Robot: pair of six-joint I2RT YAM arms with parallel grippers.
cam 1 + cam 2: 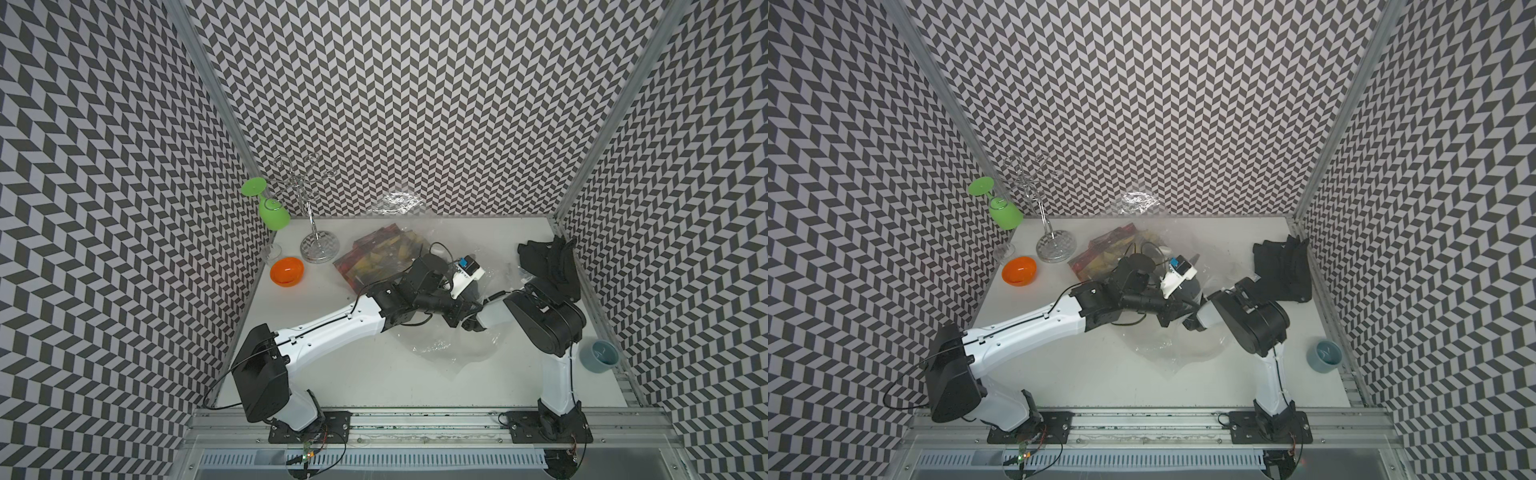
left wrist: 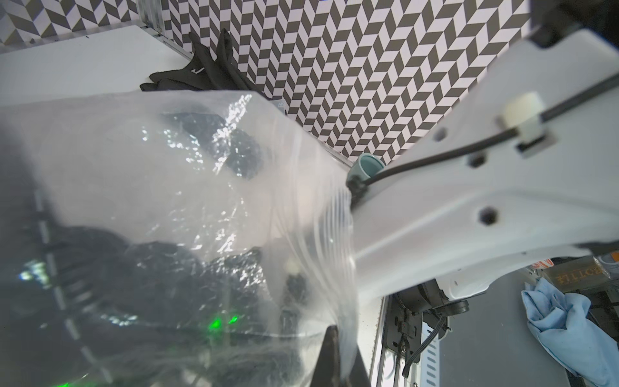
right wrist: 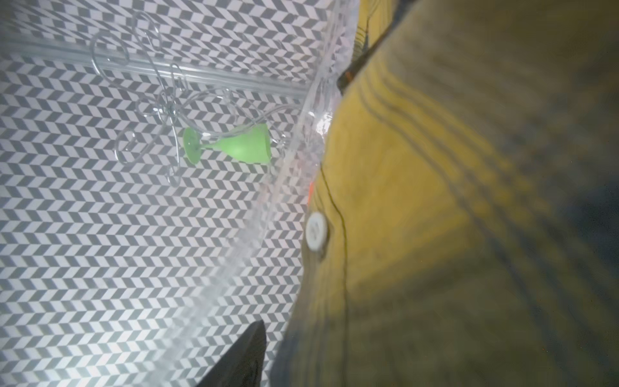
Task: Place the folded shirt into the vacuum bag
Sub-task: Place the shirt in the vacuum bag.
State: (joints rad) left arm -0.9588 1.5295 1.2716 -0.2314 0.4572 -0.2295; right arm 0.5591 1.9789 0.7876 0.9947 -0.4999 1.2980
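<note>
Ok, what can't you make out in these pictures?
- Right end effector: open or shut unclear; left arm covers it in both top views, right wrist view shows only one finger.
- Red-and-yellow plaid folded shirt: blurred, too close, right wrist view.
- Dark shapes behind transparent crinkly plastic vacuum bag: left wrist view, glare.

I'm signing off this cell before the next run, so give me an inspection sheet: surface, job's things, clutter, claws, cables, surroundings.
Surface: flat white tabletop.
Job's things: clear crinkly plastic vacuum bag spread mid-table; folded red-and-yellow plaid shirt under its film at the back, how far inside unclear.
Clutter: green plastic wine glass hanging on a silver wire rack; orange bowl; black cloth; blue-grey cup.
Claws: left claw shut on the bag's film; right claw beside the shirt, open or shut unclear.
Cables: black cable along the left arm; loose loop at its base.
Surroundings: black-and-white chevron walls; aluminium rail in front.
</note>
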